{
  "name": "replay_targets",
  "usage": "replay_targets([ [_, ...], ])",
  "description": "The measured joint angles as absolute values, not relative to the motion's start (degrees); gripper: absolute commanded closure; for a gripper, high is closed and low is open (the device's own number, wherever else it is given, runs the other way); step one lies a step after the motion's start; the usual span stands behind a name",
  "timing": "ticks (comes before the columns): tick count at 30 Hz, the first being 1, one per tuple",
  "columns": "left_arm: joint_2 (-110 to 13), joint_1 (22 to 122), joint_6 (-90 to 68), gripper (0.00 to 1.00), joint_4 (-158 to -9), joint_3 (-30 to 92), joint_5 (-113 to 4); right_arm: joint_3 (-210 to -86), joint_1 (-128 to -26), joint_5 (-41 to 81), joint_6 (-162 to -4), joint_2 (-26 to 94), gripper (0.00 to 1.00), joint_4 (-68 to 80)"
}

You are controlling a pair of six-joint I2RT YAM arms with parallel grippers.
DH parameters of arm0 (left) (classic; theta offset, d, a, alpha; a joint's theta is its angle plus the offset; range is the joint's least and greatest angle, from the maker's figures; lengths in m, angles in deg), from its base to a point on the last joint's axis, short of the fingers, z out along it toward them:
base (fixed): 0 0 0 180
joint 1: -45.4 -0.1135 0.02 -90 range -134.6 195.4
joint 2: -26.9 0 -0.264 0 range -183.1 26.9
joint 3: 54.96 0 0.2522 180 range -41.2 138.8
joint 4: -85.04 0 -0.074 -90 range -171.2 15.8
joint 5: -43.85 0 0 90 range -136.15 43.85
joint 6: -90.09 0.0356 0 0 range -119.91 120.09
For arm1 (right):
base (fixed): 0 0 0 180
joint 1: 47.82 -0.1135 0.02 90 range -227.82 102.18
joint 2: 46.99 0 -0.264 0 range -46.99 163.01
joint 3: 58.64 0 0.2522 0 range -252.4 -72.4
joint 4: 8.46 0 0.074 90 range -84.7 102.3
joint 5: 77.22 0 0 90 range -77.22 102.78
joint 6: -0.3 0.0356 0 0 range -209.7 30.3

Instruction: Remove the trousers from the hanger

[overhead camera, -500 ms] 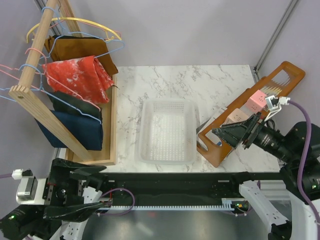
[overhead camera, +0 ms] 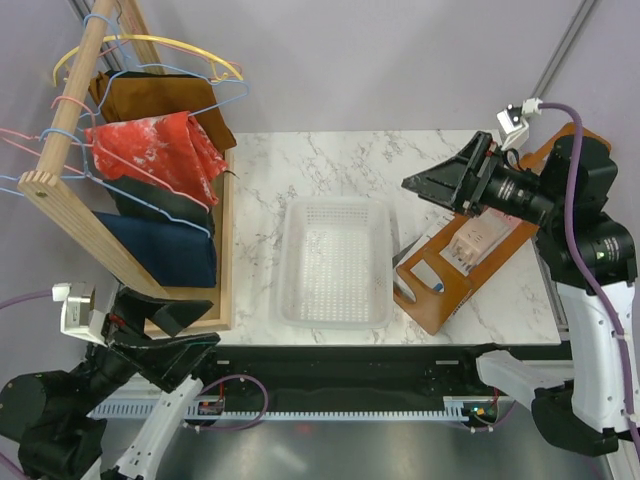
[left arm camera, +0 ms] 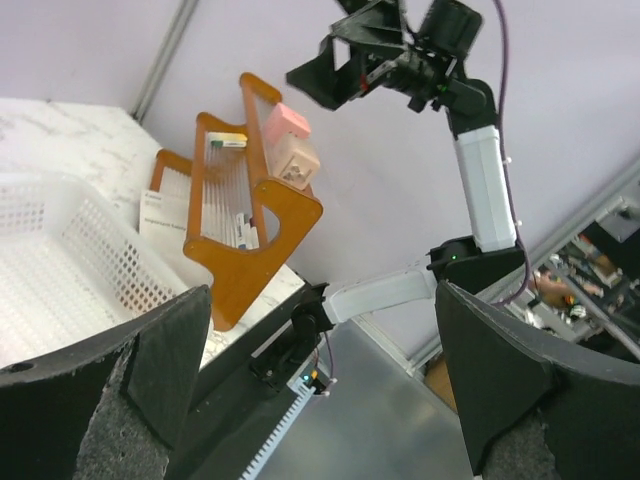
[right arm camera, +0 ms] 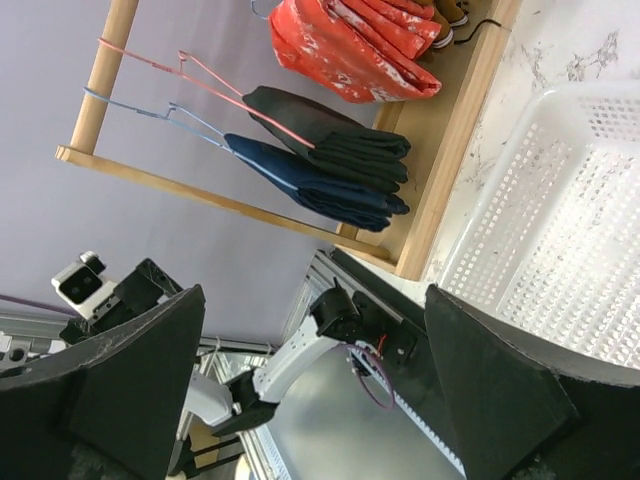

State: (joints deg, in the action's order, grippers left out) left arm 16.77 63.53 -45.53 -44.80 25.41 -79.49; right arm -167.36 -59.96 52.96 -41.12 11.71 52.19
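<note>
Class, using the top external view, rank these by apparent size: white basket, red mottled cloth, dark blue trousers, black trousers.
1. white basket
2. red mottled cloth and dark blue trousers: these look alike, and both hang nearer the camera, so they are left unranked
3. black trousers: only a strip shows

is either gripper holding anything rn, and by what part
Nothing is held. The left gripper and the right gripper are both open with nothing between their fingers; the trousers hang untouched on the wooden rack.
</note>
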Motion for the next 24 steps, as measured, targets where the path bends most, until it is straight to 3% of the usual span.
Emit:
replay_targets([
  [8,6.96,63.85,-46.04,0.0,-30.46,36.89,-78.66,-180.69,-64.77,50.89,-42.24,20.85,0.04,49.59],
  [18,7.52,66.89,-45.88,0.04,-23.95,41.26,-71.29,-193.44,-105.64,26.95,-49.78,40.65,0.05,49.06],
  [20,7.94,68.29,-45.64,0.06,-21.39,43.38,-68.74,-195.32,-110.98,22.74,-53.03,45.61,0.1,48.52],
  [21,7.94,68.6,-45.58,0.07,-20.25,44.1,-67.86,-196.06,-113.12,20.94,-55.0,47.95,0.19,48.34],
  [24,7.92,68.99,-45.29,0.11,-13.92,46.46,-63.6,-198.59,-117.71,17.77,-59.85,54.61,0.33,46.4],
])
